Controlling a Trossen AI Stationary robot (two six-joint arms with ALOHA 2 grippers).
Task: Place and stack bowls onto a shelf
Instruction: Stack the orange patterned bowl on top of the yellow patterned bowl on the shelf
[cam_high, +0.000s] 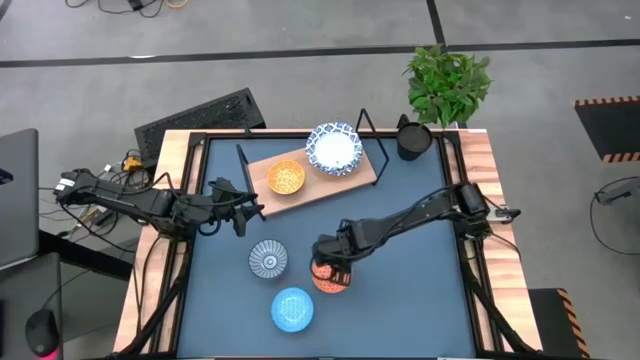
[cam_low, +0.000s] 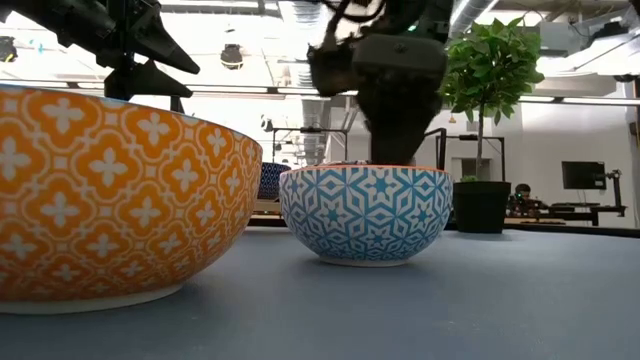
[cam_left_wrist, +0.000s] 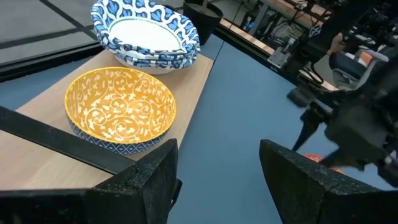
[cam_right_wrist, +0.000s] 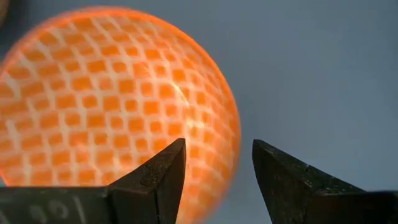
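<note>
**Right gripper over red-orange bowl, fingers open**

High view: we see the right gripper (cam_high: 332, 262) above the red-orange bowl (cam_high: 331, 276), mid-table; the grey-blue bowl (cam_high: 268, 259) and light blue bowl (cam_high: 292, 308) sit just beside it. Shelf (cam_high: 368, 172) carries the yellow bowl (cam_high: 286, 177) and white stack (cam_high: 334, 148); bare board at its ends and along its front.

Left wrist view: left gripper (cam_left_wrist: 217, 180) open, near the shelf's edge.

Right wrist view: fingers parted across the bowl rim, not gripping

Red-orange bowl (cam_high: 330, 279) half under right gripper (cam_high: 332, 262)
</note>
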